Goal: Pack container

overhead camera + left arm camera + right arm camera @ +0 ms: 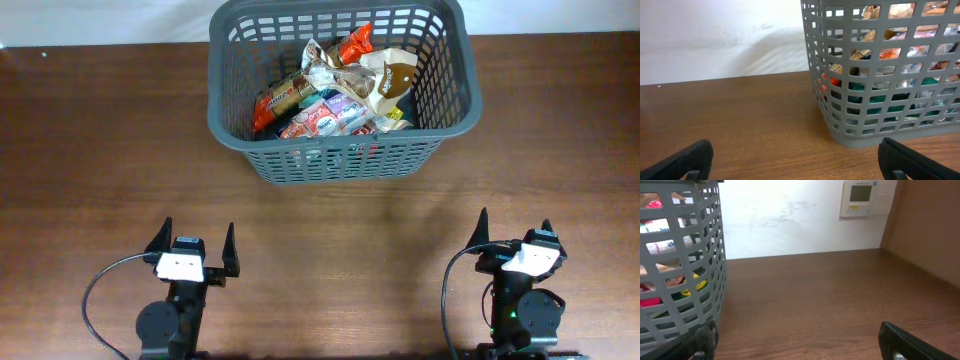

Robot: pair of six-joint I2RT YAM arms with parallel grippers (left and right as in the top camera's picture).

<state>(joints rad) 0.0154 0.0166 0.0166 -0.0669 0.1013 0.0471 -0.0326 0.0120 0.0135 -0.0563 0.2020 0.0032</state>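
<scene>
The container [225, 125] is a large dark grey lattice basket at the table's far middle. It holds several food packets [335, 85], orange, brown, silver and pink. It also shows in the left wrist view [860, 135] at the right and in the right wrist view [715, 280] at the left, with packets visible through its slots. My left gripper [196, 245] is open and empty near the front edge, well short of the basket; its fingers frame bare wood in the left wrist view [795, 162]. My right gripper [515, 235] is open and empty at the front right, also over bare wood [800, 342].
The brown wooden table [100, 150] stretches to both sides of the basket. A white wall [715, 35] stands behind it, with a wall thermostat [862, 197] at the right. A wooden side panel [930, 225] rises along the far right.
</scene>
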